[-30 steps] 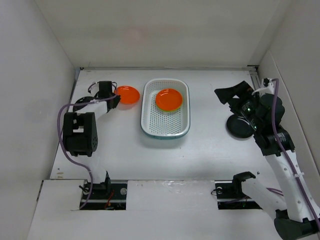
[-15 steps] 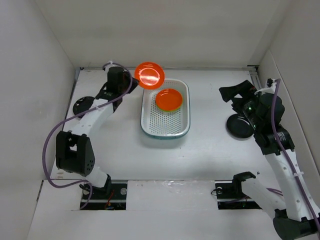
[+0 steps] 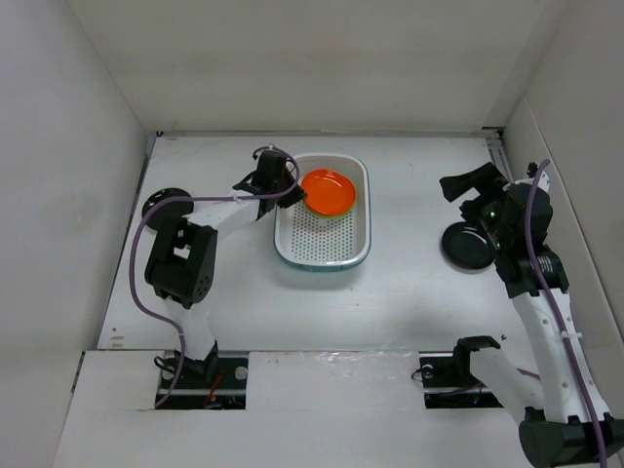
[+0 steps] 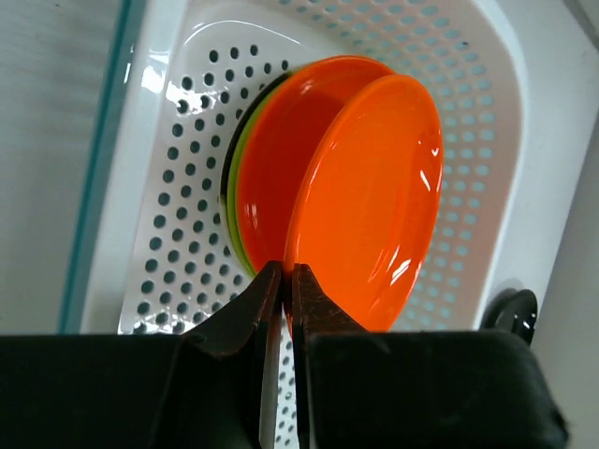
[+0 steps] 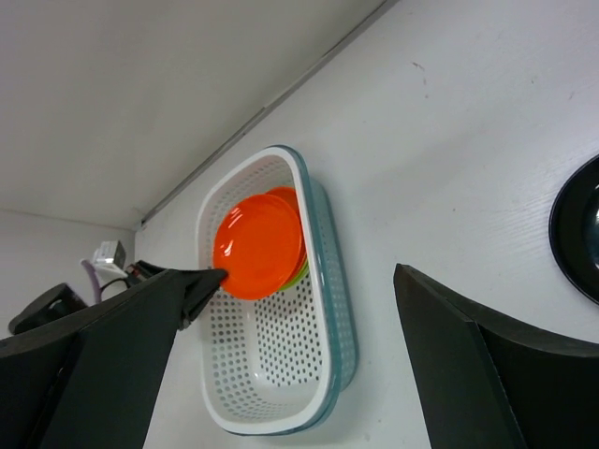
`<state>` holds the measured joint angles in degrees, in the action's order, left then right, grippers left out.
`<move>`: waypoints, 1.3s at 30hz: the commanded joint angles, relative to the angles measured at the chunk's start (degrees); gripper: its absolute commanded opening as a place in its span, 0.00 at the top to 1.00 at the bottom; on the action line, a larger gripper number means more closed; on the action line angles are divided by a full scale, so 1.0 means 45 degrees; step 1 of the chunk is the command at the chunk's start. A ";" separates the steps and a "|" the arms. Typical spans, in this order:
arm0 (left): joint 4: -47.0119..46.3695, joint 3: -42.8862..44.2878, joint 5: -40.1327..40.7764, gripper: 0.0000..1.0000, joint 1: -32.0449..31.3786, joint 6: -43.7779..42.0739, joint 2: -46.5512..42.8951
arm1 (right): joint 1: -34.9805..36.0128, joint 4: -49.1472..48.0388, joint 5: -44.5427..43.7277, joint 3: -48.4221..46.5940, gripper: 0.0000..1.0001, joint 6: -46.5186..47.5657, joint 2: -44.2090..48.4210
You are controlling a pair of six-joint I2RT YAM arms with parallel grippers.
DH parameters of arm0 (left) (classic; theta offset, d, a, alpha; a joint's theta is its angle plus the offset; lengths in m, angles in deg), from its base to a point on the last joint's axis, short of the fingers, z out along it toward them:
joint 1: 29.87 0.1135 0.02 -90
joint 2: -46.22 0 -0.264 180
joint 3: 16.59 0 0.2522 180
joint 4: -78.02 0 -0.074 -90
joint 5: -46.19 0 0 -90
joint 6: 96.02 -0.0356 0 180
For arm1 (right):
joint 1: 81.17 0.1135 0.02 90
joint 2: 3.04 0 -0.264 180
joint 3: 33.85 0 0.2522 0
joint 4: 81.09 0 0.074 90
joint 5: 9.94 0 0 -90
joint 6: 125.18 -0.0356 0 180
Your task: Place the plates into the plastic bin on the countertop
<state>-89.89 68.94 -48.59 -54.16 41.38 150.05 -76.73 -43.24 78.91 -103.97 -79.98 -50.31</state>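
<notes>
Left tool tight on orange plate — now over plastic bin, earlier outside it

White bench carries a perforated white bin at centre, a black plate at right, and a second black plate at far left.

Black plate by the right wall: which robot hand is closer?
Right. The right gripper hangs open just beside the black plate; the left gripper is far off over the plastic bin, pinching an orange plate.
</notes>
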 commanded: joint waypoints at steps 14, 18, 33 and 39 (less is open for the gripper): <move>-0.0273 0.1669 -0.0148 0.00 0.0047 -0.0336 0.0053 | -0.0070 0.1284 -0.0272 0.0317 0.00 -0.0785 0.1325; -0.0818 0.0969 -0.1182 0.00 0.0047 -0.0474 -0.0747 | -0.0070 0.2474 -0.1420 0.0824 0.00 -0.2420 0.1208; 0.0843 0.1534 -0.0498 0.00 -0.2548 -0.2995 -0.2859 | -0.0070 0.6361 -0.5800 0.1823 0.00 -0.4811 0.4330; 0.0119 0.2544 -0.1222 0.00 -0.4735 -0.2994 -0.1437 | -0.0070 0.6090 -0.6093 -0.0616 0.03 -0.4111 0.6088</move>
<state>-86.66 76.46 -51.02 -70.69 29.10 140.76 -76.73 -14.71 54.80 -99.80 -100.50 -26.20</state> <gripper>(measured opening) 0.993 0.970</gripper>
